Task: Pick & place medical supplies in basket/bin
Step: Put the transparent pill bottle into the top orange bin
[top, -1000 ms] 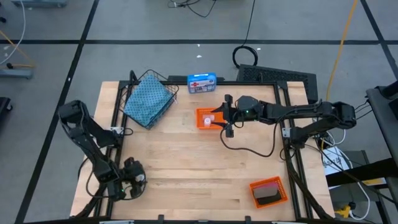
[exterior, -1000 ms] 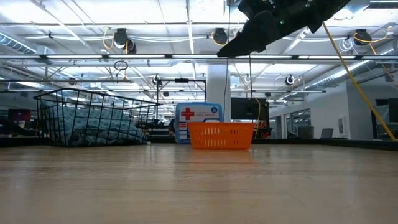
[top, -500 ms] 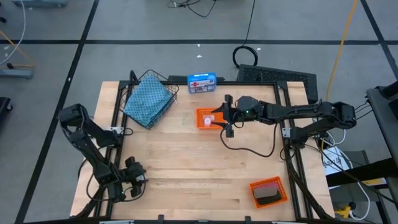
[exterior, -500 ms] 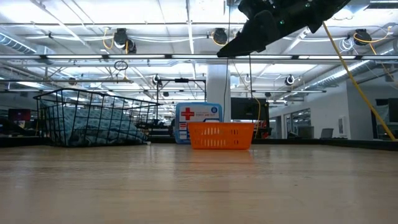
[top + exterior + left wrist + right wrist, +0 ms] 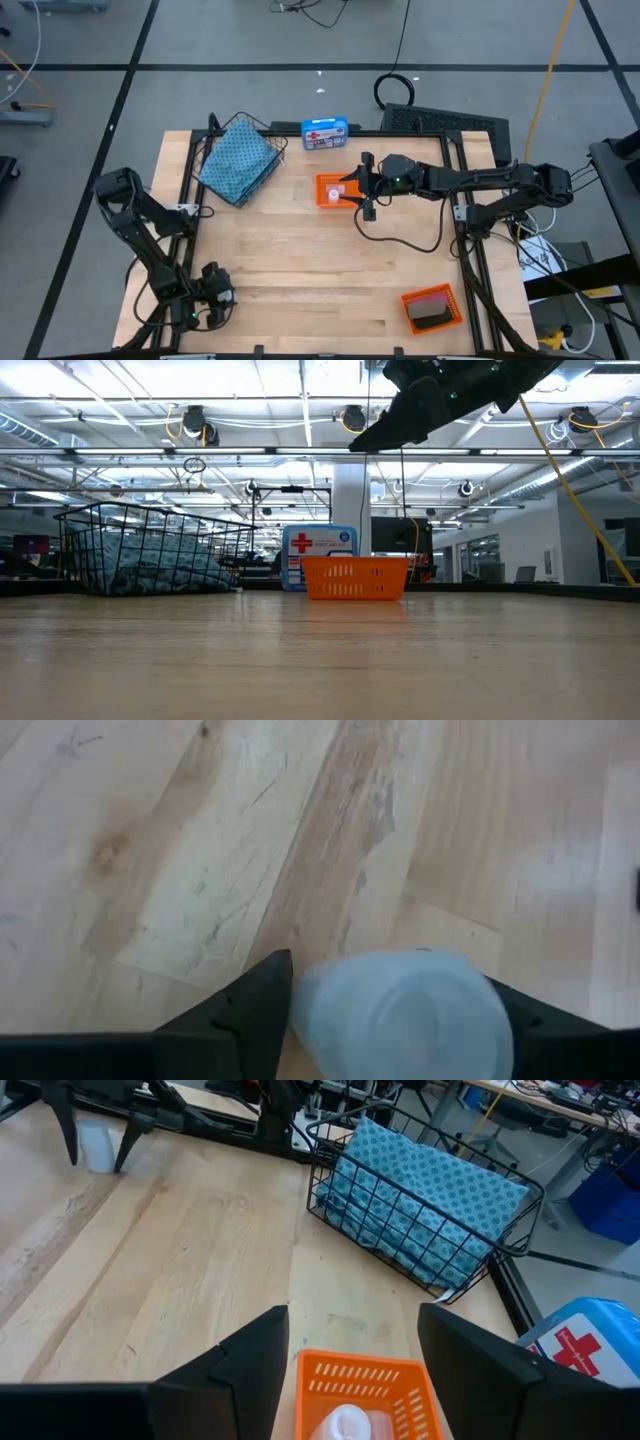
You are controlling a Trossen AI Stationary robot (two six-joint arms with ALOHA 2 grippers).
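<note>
My left gripper (image 5: pixel 212 292), near the table's near left corner, is part open around a small white vial (image 5: pixel 400 1015). The same gripper (image 5: pixel 95 1160) and vial (image 5: pixel 96 1142) show far off in the right wrist view. My right gripper (image 5: pixel 350 190) hangs open above a small orange tray (image 5: pixel 325 180) that holds another white vial (image 5: pixel 345 1422); its fingers touch nothing. The dark wire basket (image 5: pixel 270 140) stands at the far left with the folded teal patterned cloth (image 5: pixel 238 162) lying inside it. My left gripper has the white vial between its two fingers (image 5: pixel 255 1010), one on each side of its round body (image 5: pixel 320 1010). The fingers point down from above. The vial's bottom rests on the wood.
A blue box with a red-and-white label (image 5: pixel 325 132) stands at the far edge behind the orange tray. A second orange tray (image 5: pixel 432 307) at the near right holds something dark and something pink. Bare wood (image 5: pixel 300 260) lies between the two arms.
My left gripper, still part open around the vial, has shifted a little toward the table's near edge.
</note>
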